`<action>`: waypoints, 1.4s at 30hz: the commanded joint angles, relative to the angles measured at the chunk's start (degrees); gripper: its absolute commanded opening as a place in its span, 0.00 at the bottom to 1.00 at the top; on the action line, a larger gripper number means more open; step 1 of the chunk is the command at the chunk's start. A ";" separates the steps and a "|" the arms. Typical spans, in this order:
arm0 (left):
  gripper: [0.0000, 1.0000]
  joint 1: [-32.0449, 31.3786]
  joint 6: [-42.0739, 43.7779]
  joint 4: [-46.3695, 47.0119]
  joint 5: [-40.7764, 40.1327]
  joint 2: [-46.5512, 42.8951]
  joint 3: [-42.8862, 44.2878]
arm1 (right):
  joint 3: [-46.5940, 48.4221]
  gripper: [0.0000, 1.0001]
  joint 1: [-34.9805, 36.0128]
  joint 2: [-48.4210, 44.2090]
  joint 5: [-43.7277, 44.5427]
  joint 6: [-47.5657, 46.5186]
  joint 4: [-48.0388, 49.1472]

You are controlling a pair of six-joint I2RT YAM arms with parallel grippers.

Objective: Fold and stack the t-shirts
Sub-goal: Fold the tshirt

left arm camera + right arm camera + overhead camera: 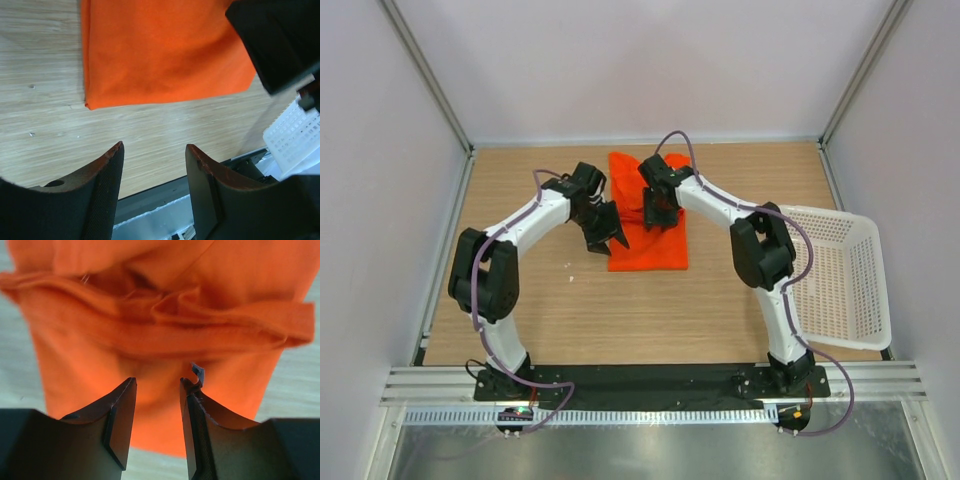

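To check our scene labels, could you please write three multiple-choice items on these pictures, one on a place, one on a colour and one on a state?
1. Where on the table does the white basket stand?
A. right side
B. left side
C. far middle
2. What colour is the t-shirt?
A. blue
B. orange-red
C. white
3. The right gripper is:
A. shut on the t-shirt
B. open over the t-shirt
C. open inside the basket
Answers: 1 A, the top view shows it there. 2 B, every view shows that fabric. 3 B, its jaws stand apart over the fabric.
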 commanded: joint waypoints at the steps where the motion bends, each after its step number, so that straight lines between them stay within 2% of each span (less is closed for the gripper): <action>1: 0.54 0.48 0.67 4.01 1.04 -2.47 0.63 | 5.43 0.46 -0.69 2.86 4.84 -0.38 2.37; 5: 0.53 0.48 4.02 1.29 0.16 -2.65 2.48 | 12.35 0.46 -0.86 7.08 7.82 -2.66 2.90; 10: 0.54 0.48 5.43 3.83 2.44 -0.72 3.53 | 21.77 0.48 -2.53 14.02 10.11 -5.92 3.33; 13: 0.54 0.48 5.43 7.17 3.85 3.04 5.72 | 30.64 0.48 -3.93 18.58 9.42 -7.68 0.53; 16: 0.52 0.48 5.87 8.67 4.72 8.75 10.73 | 35.84 0.49 -4.90 16.69 7.05 -6.98 -4.74; 19: 0.48 0.65 6.22 8.76 6.22 13.77 17.58 | 27.10 0.49 -5.08 9.58 2.40 -7.24 -4.41; 20: 0.46 1.09 6.05 8.84 7.09 16.75 18.90 | 19.49 0.49 -5.34 4.76 0.73 -6.98 -0.92; 22: 0.39 1.79 5.34 8.84 7.98 19.31 22.42 | 12.94 0.47 -6.39 0.95 -5.85 -6.02 2.96; 25: 0.35 3.46 5.16 8.49 9.30 23.36 25.58 | 6.68 0.33 -9.12 -0.82 -12.26 -4.09 6.40; 26: 0.34 3.73 5.34 7.71 9.73 24.85 26.55 | 4.32 0.23 -10.60 -0.74 -14.64 -3.29 8.23; 29: 0.32 4.87 6.57 6.65 10.18 26.88 28.76 | -0.60 0.10 -12.89 -0.91 -17.83 -0.75 12.80; 35: 0.29 6.80 7.89 5.68 11.06 31.71 32.71 | -2.12 0.06 -15.45 2.77 -20.82 1.37 15.72; 42: 0.29 7.51 9.91 3.05 9.57 36.90 40.43 | 0.95 0.06 -17.91 7.70 -17.14 -0.47 15.20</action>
